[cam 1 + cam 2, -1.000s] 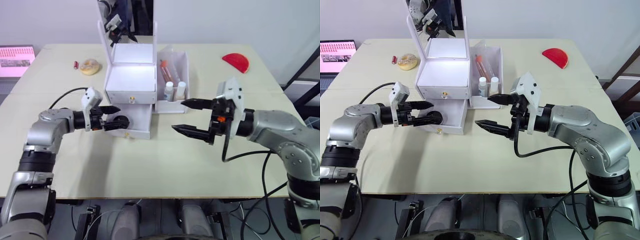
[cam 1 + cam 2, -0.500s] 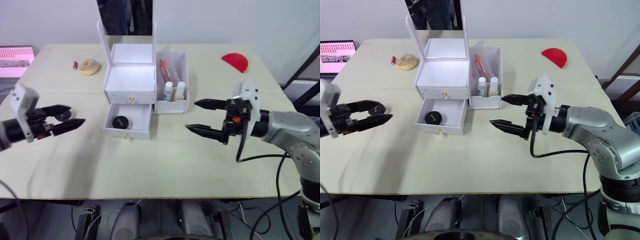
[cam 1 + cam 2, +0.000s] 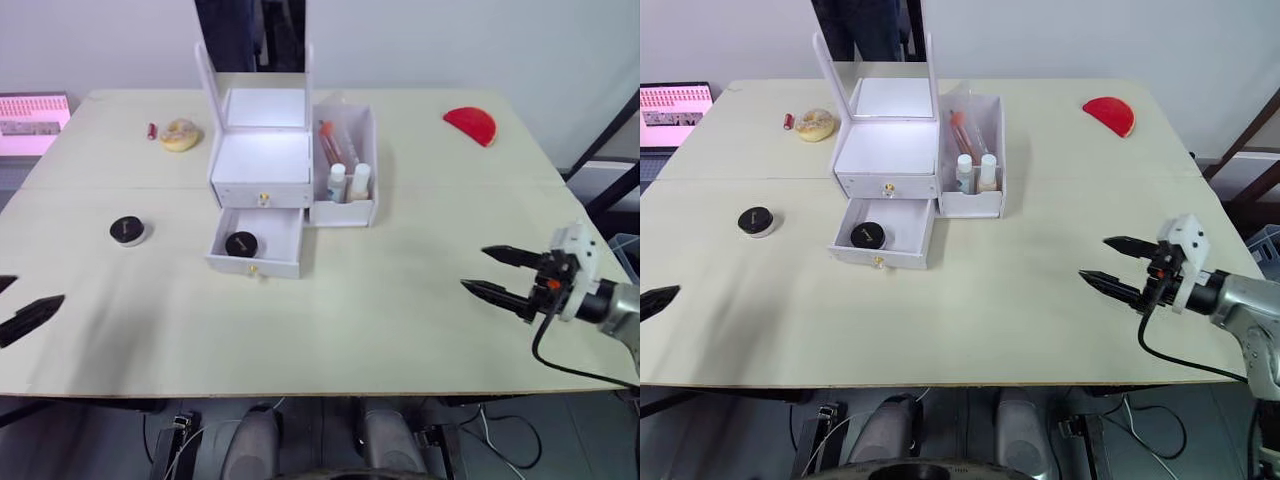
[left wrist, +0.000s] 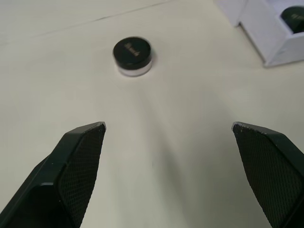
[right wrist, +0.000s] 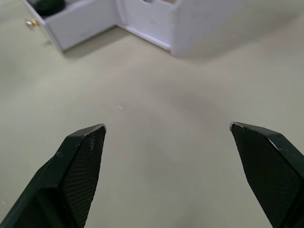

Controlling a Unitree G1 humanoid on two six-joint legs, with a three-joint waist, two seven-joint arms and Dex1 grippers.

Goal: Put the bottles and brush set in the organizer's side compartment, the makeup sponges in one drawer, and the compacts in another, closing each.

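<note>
The white organizer (image 3: 260,160) stands at the table's middle back with its mirror lid up. Its lower drawer (image 3: 256,262) is pulled open and holds a black compact (image 3: 241,244); the upper drawer is closed. Two small bottles (image 3: 349,182) and a brush set (image 3: 333,143) sit in the side compartment (image 3: 368,125). A second black compact (image 3: 127,230) lies on the table left of the drawer. A beige round sponge (image 3: 181,133) and a red half-round sponge (image 3: 471,124) lie at the back. My left gripper (image 4: 168,126) is open at the table's left edge, and my right gripper (image 3: 476,269) is open at the right edge, both empty.
A small red tube (image 3: 152,130) lies beside the beige sponge. A pink-screened device (image 3: 30,112) sits past the table's back left corner. A dark frame (image 3: 605,150) stands off the right side. Bare tabletop (image 3: 330,320) stretches between the grippers.
Both arms drew back from the organizer, the left to the left edge and the right to the right edge. The compact on the table is now uncovered.
</note>
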